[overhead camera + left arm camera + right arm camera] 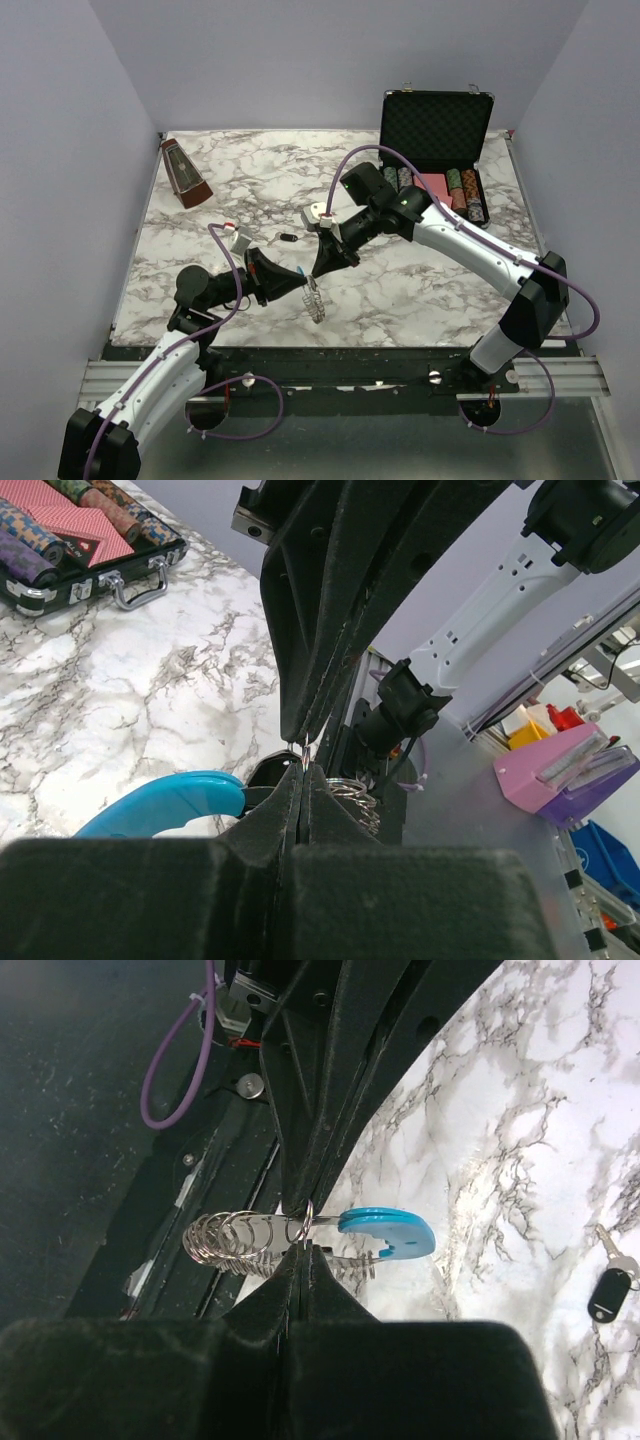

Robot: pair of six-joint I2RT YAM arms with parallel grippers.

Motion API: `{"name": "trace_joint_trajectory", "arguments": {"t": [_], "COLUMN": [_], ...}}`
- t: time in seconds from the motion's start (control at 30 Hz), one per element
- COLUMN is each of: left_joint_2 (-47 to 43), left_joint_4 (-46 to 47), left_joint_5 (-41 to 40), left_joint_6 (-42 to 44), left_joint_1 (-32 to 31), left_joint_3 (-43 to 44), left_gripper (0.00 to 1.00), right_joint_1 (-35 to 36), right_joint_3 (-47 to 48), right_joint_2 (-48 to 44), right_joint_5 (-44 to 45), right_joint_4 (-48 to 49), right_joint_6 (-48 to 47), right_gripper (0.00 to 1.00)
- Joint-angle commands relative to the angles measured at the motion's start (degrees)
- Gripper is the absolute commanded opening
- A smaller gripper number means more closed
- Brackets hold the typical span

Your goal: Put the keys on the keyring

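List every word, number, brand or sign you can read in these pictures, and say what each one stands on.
No text can be read in any view.
On the poker chips in the case: coloured patterns only, any marks too small to read.
On the keyring: its blue section looks blank on the side shown.
On the pink box beyond the table: no legible label.

High rear overview, close wrist views, sharing keyring (388, 1234)
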Motion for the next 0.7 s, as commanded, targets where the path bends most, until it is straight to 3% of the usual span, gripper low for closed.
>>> {"name": "trace_joint_trajectory", "arguments": {"t": [0.0,0.5,0.67], "left_joint_2": [0.69,5.69,7.37], "left_joint_4": [2.66,-1.20,-8.39], "left_joint_5": [3.26,9.23,11.79], "left_joint_6": [-3.42,-4.30,0.35], "left_joint_1": [0.51,1.21,1.30], "left_joint_3": [2.28,4.47,7.02], "left_gripper": [0.00,0.00,0.00], "right_joint_1": [0.32,0.32,0.32], "right_joint_3": [1.36,2.15,1.98], "right_joint_2": [-2.35,-2.53,-2.44], "right_joint_5": [2.05,1.88,0.65], "right_joint_4": [0.28,-0.60,-2.00], "right_joint_6": [-2.15,-6.45,-9.09], "right_gripper": [0.01,0.01,0.01]}}
